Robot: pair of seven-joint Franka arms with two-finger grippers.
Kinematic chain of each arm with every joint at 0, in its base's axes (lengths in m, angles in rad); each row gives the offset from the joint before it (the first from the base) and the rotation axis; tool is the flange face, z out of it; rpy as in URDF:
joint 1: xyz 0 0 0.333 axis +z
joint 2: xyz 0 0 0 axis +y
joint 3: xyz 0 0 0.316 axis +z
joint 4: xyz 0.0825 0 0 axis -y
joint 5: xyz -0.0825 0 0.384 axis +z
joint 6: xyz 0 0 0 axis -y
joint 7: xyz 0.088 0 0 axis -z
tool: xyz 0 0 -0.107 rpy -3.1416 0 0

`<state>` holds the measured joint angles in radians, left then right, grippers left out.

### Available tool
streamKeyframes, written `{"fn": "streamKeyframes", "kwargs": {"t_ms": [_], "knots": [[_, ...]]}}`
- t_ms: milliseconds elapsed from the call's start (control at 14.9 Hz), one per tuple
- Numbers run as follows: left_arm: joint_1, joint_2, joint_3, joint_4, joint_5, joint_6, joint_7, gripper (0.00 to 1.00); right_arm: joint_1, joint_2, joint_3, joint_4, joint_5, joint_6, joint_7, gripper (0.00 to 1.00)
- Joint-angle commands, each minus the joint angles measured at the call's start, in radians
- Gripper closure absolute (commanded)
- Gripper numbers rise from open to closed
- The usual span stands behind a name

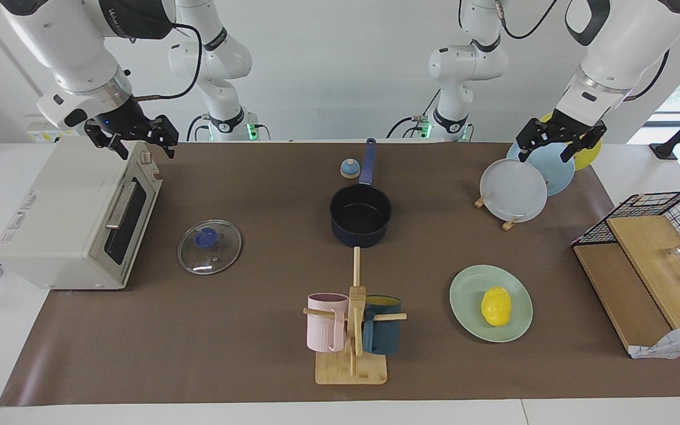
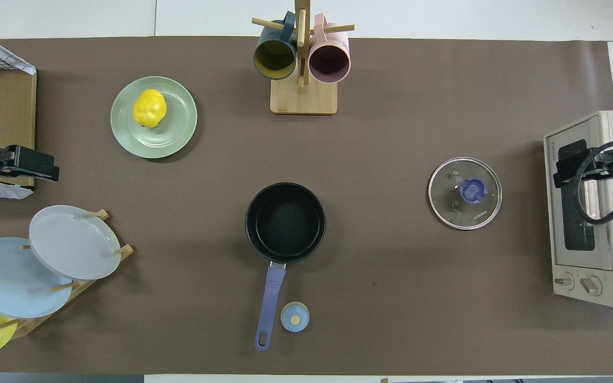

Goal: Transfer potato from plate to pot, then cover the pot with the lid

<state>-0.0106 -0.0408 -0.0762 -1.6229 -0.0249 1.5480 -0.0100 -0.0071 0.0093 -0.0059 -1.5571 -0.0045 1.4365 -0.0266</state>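
The yellow potato (image 1: 496, 306) (image 2: 149, 108) lies on the mint-green plate (image 1: 467, 294) (image 2: 174, 129), which is farther from the robots than the pot, toward the left arm's end. The navy pot (image 1: 360, 213) (image 2: 285, 223) stands empty mid-table with its blue handle pointing toward the robots. The glass lid (image 1: 209, 246) (image 2: 465, 193) lies flat on the mat toward the right arm's end. My left gripper (image 1: 552, 144) (image 2: 46, 167) is open and empty, raised near the upright plates. My right gripper (image 1: 139, 141) (image 2: 559, 170) is open and empty, raised over the toaster oven.
A toaster oven (image 1: 74, 218) stands at the right arm's end. A rack of grey, light-blue and yellow plates (image 1: 514, 190) and a wire basket with wooden boards (image 1: 659, 236) are at the left arm's end. A mug tree (image 1: 352, 330) stands farther out than the pot. A small bell-shaped knob (image 1: 349, 169) sits beside the pot's handle.
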Motion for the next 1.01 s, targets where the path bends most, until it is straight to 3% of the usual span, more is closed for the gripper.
{"fn": "streamKeyframes", "kwargs": {"t_ms": [0, 538, 807, 941], "knots": [[-0.003, -0.013, -0.001, -0.009, -0.012, -0.005, -0.004, 0.00, -0.013, -0.025, 0.007, -0.031, 0.015, 0.015, 0.010, 0.00], [-0.002, 0.008, -0.001, 0.008, -0.013, 0.053, -0.001, 0.00, -0.013, -0.025, 0.007, -0.031, 0.015, 0.015, 0.010, 0.00], [-0.002, 0.220, -0.008, 0.193, -0.030, 0.041, -0.005, 0.00, -0.013, -0.025, 0.007, -0.031, 0.015, 0.015, 0.010, 0.00], [-0.029, 0.373, -0.014, 0.308, -0.029, 0.079, -0.005, 0.00, -0.013, -0.025, 0.007, -0.031, 0.015, 0.015, 0.010, 0.00]]}}
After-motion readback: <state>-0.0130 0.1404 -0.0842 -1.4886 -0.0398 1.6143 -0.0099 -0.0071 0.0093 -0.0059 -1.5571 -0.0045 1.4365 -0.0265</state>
